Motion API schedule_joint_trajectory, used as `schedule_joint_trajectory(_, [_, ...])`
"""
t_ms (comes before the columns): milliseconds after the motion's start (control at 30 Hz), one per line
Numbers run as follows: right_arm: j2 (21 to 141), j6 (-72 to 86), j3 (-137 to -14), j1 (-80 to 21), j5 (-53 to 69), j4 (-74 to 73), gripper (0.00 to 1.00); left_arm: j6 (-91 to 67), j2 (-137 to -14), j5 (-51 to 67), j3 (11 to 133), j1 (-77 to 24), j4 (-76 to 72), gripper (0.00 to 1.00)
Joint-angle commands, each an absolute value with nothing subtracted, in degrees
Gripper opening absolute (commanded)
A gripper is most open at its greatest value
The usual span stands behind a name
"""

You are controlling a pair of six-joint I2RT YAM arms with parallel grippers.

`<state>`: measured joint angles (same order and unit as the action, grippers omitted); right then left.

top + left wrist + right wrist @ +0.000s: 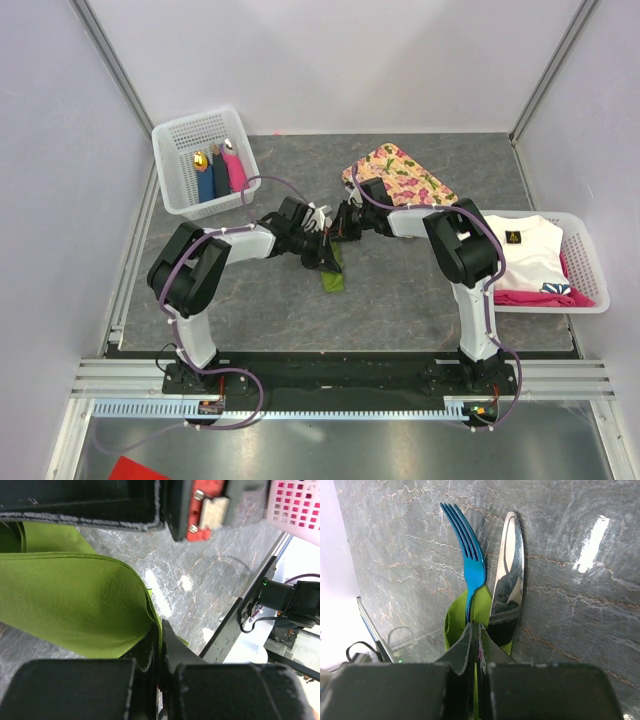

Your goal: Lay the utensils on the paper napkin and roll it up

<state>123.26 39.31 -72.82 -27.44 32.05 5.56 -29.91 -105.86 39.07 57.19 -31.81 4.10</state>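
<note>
Where the left pincer [160,652] meets the paper napkin [65,605], we see its two fingers clenched flat on the sheet's curled green edge. The fold bulges away to one side of them. The right pincer [475,642] is clamped too, nipping the napkin's green fold just where the handle of the blue fork [472,565] runs into it. We cannot tell whether the handle itself is caught. The fork and the silvery knife [506,585] lie side by side with their lower ends tucked in the napkin. Tines and blade tip stick out onto the grey worktop [580,630].

From above, both pincers meet over the middle of the worktop. There the napkin shows as a narrow green strip on their near side, partly hidden beneath them.

The only marking we find, a small dark mark [512,237] on the white cloth [530,255], is too small to read. That cloth lies over a pink cloth [525,297] in the right basket [592,275] at the worktop's edge. A floral tray [405,172] lies just behind the right arm. At the far left corner the left basket [180,135] holds dark blue and pink bundles [222,175] with a gold piece. In the left wrist view a dark housing [200,515] with a red block crosses above the napkin.
</note>
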Motion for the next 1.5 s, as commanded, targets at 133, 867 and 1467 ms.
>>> schedule_joint_trajectory(133, [126.5,35.6,-70.0,-27.9,21.6,-3.1,0.00,-27.6,-109.3,37.5,59.0,-32.8,0.2,0.02])
schedule_joint_trajectory(867, [117.5,31.6,-77.0,-26.9,27.4,-13.5,0.25,-22.9,-111.2,37.5,54.8,-33.0,1.8,0.06])
schedule_joint_trajectory(1467, [109.3,31.1,-73.5,-23.7,35.5,-15.0,0.38,-20.0,-111.3,37.2,56.8,-32.8,3.4,0.13])
